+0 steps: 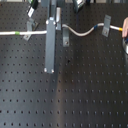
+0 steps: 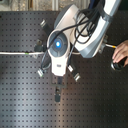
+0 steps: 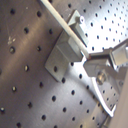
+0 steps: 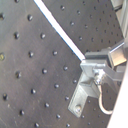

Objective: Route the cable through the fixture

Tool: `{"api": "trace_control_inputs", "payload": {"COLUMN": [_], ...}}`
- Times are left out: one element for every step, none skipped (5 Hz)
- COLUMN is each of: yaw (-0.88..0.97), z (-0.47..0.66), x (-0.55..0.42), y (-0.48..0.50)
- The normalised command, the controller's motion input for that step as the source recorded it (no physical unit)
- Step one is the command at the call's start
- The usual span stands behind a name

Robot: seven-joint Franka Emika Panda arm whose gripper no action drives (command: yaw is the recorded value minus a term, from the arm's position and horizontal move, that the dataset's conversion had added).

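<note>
Cable (image 1: pixel 80 33) held, apparently clamped, in end effector (image 1: pixel 65 31) near clip (image 3: pixel 62 52). Cable to be kept taut, lowered squarely into slot; remaining clip (image 1: pixel 106 25) at 3 o'clock.

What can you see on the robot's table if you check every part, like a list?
Surface: black perforated metal board, holes in a regular grid.
Job's things: thin white cable with a green band runs across the board, through grey metal clip fixtures.
Clutter: a round dark device under a person's hand at the right edge.
Grippers: grey metal pincer sits beside a fixture at the cable; open or shut cannot be told.
Cables: black arm cables loop over the robot's white and grey arm.
Surroundings: a person's hand at the second exterior view's right edge.
</note>
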Motion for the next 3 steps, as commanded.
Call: {"api": "trace_control_inputs", "payload": {"yaw": [0.39,0.35,0.03], "z": [0.49,0.37,0.05], "x": [-0.101,-0.089,0.002], "y": [0.178,0.208,0.005]}}
